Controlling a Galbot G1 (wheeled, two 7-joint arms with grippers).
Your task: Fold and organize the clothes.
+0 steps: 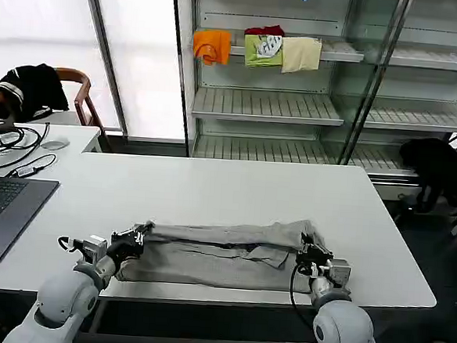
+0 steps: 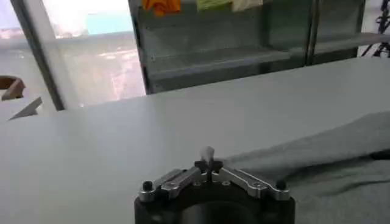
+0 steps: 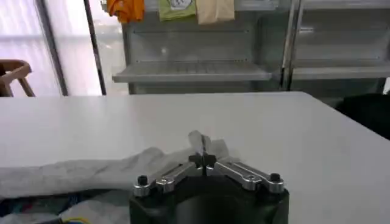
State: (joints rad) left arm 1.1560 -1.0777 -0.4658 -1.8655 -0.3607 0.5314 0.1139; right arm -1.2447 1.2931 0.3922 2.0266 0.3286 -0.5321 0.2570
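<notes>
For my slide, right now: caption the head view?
Both claws, left and right, pinch the grey shirt on the white table.

No text, label, brand, number or sign can be read anywhere. The green folded garment (image 1: 264,49) on the shelf carries a pale print whose marks are too small to make out, and the laptop (image 1: 2,207) keys show no legible characters.
</notes>
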